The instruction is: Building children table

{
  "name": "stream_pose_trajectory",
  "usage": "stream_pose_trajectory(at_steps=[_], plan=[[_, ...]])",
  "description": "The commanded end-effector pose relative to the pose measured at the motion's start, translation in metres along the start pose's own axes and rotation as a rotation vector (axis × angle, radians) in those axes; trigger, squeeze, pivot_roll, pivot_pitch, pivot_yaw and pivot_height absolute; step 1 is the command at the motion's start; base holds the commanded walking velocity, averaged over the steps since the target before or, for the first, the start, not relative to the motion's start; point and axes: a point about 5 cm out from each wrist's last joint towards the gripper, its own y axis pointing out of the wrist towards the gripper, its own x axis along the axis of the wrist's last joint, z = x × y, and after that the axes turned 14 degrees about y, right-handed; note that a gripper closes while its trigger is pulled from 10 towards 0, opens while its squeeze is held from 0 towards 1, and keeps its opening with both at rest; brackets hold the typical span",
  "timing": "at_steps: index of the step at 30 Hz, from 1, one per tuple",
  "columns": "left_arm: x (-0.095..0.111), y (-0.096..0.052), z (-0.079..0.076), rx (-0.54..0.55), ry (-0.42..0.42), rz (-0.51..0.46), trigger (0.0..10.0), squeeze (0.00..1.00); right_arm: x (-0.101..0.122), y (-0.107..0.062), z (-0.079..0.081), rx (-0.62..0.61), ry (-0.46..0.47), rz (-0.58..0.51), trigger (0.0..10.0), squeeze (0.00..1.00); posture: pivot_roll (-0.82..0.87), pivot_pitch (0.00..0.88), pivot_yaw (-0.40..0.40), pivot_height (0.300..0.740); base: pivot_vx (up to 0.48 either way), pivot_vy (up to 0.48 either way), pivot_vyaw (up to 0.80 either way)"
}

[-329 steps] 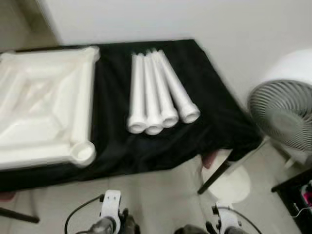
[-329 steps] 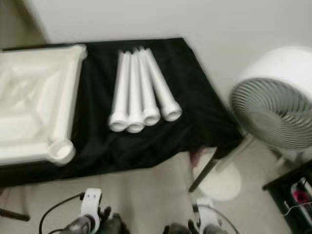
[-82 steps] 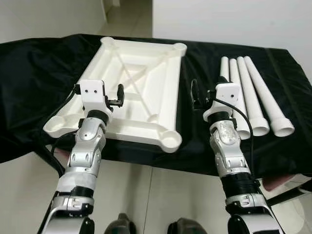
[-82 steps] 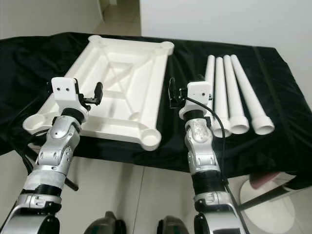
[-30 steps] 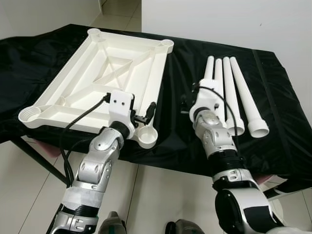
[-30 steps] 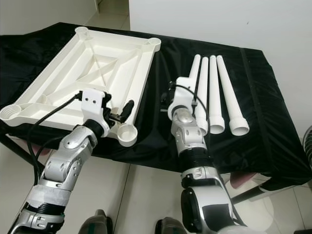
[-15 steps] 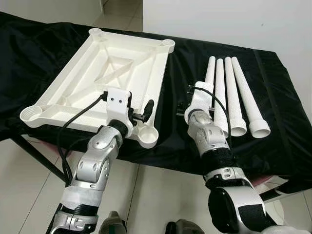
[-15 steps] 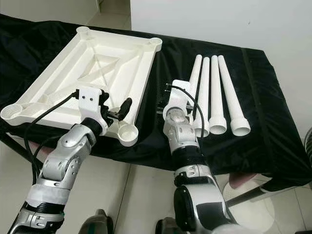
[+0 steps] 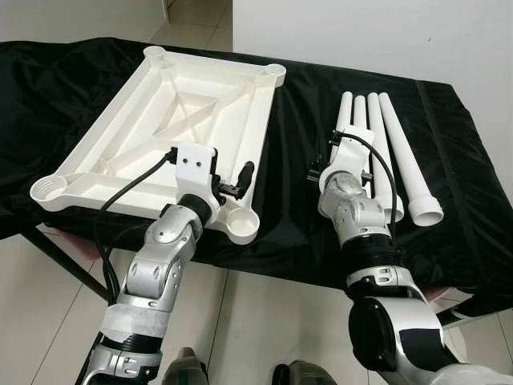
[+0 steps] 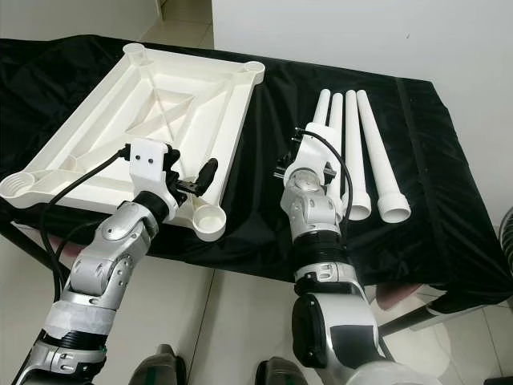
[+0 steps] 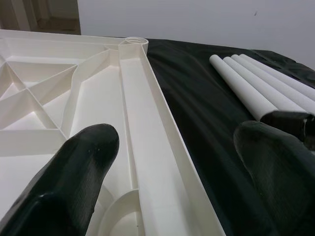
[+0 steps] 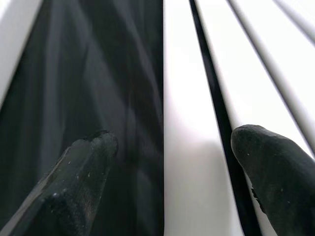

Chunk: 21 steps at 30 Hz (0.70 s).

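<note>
The white tabletop point(image 9: 168, 120) lies upside down on the black cloth point(image 9: 296, 184), four white table legs point(image 9: 381, 152) side by side to its right. The left gripper point(image 11: 167, 162), fingers spread wide, hovers over the tabletop's near right corner socket point(image 9: 242, 224). The right gripper point(image 12: 172, 167), jaws apart, straddles the leftmost leg point(image 12: 184, 147) without closing on it
</note>
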Motion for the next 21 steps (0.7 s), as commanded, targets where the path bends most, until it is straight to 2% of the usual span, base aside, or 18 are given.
stream_pose_trajectory(at_steps=[1,11,12,13,16,21], plan=[[0.001,0.001,0.0,0.01,0.012,0.005,10.0,0.0,-0.008,0.002,-0.002,-0.017,-0.002,0.065,10.0,0.0,0.05,0.013,-0.017,0.74,0.0,0.0,0.0],[0.002,0.001,-0.002,0.009,0.014,0.001,10.0,0.0,-0.021,0.001,-0.005,-0.021,0.017,0.174,10.0,0.0,0.05,0.009,-0.017,0.74,0.0,0.0,0.0],[0.002,0.0,-0.002,0.009,0.013,0.001,10.0,0.0,-0.025,0.001,-0.006,-0.027,0.041,0.22,10.0,0.0,0.05,0.009,-0.017,0.74,0.0,0.0,0.0],[0.002,0.0,-0.002,0.009,0.013,0.001,10.0,0.0,-0.025,0.001,-0.006,-0.027,0.041,0.22,10.0,0.0,0.05,0.009,-0.017,0.74,0.0,0.0,0.0],[0.001,-0.002,-0.003,0.009,0.012,0.006,10.0,0.0,-0.039,0.001,-0.01,-0.033,0.09,0.355,10.0,0.0,0.05,0.007,-0.016,0.74,0.0,0.0,0.0],[0.0,-0.002,-0.002,0.011,0.012,0.008,10.0,0.0,-0.047,0.0,-0.009,-0.014,0.079,0.408,10.0,0.0,0.05,0.008,-0.015,0.74,0.0,0.0,0.0]])
